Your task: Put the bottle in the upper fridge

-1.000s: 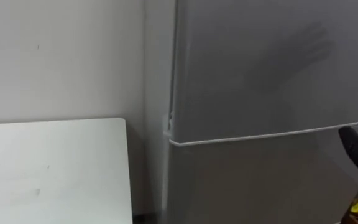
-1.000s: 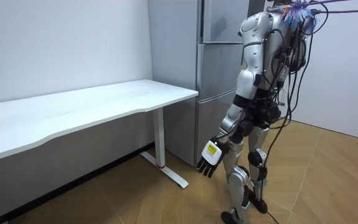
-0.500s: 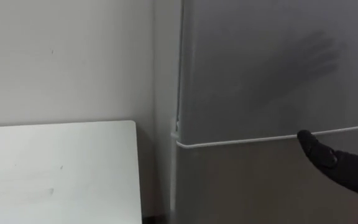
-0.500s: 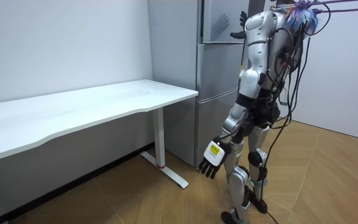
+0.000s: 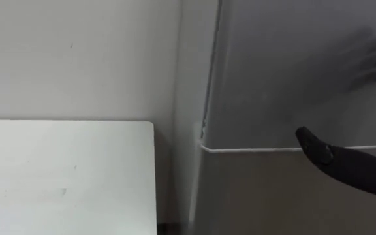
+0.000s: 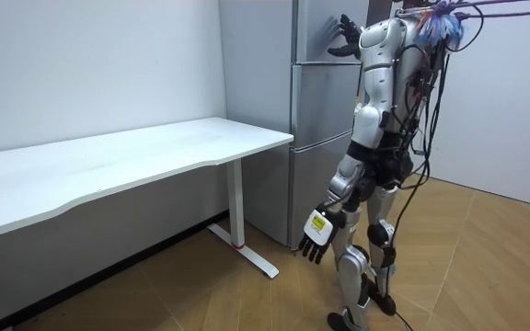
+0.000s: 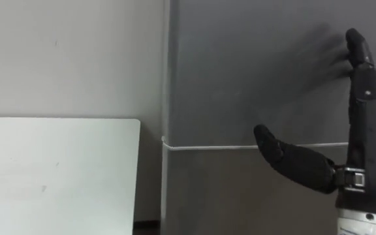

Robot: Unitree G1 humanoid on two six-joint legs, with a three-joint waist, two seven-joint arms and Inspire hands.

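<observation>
Where the bottle is I cannot tell. The fridge (image 6: 316, 110) stands shut, a pale seam (image 5: 253, 149) running between its upper door (image 5: 292, 65) and its lower door (image 7: 240, 196). The robot stands close before it. Its right hand (image 7: 369, 137) is raised in front of the upper door just above the seam, fingers straight and spread, thumb stuck out to the left; whether it touches the door I cannot tell. The left hand (image 6: 314, 237) hangs low by its thigh, fingers loose and open. Left of the fridge the white table (image 5: 64, 176) stands against the wall (image 5: 77, 59).
</observation>
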